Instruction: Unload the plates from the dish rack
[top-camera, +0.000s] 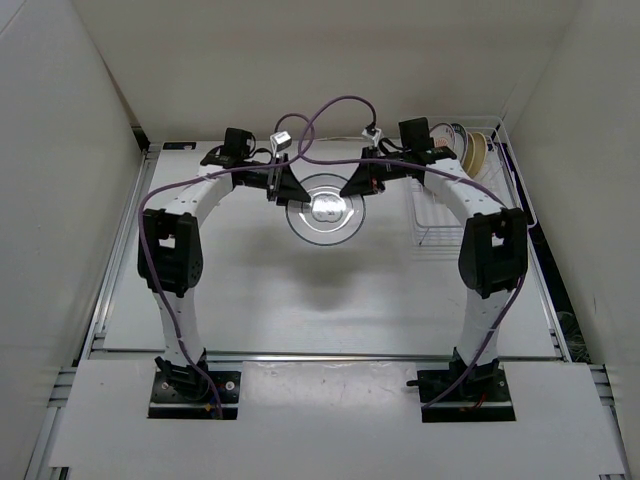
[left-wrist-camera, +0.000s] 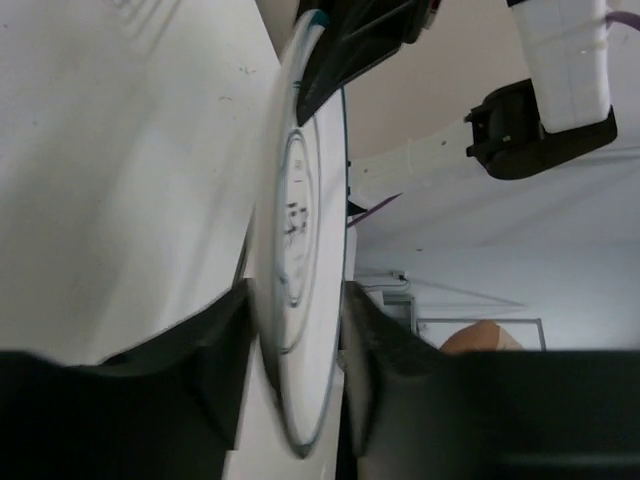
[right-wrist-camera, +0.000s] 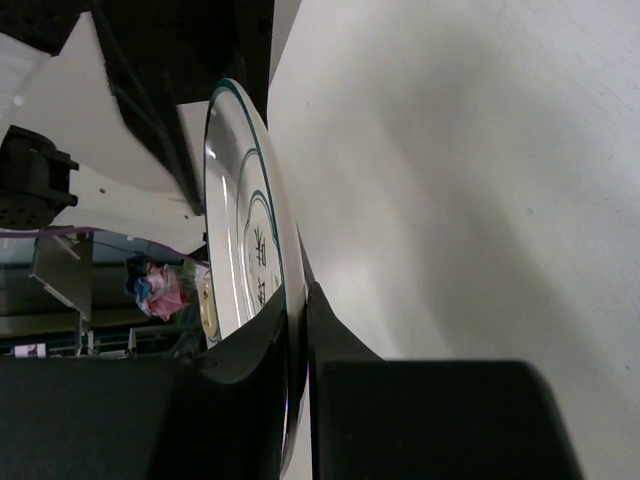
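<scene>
dish rack (top-camera: 440, 235): plates (top-camera: 479, 152) inside | left claw (top-camera: 288, 188): closing on blue-rimmed plate | right claw (top-camera: 357, 186): gripping blue-rimmed plate (top-camera: 322, 225)

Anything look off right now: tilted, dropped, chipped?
Nothing stands out. The plate sits level between the left gripper and the right gripper, one on each opposite rim. The remaining plates stand upright at the far end of the dish rack. No chips are visible.
</scene>
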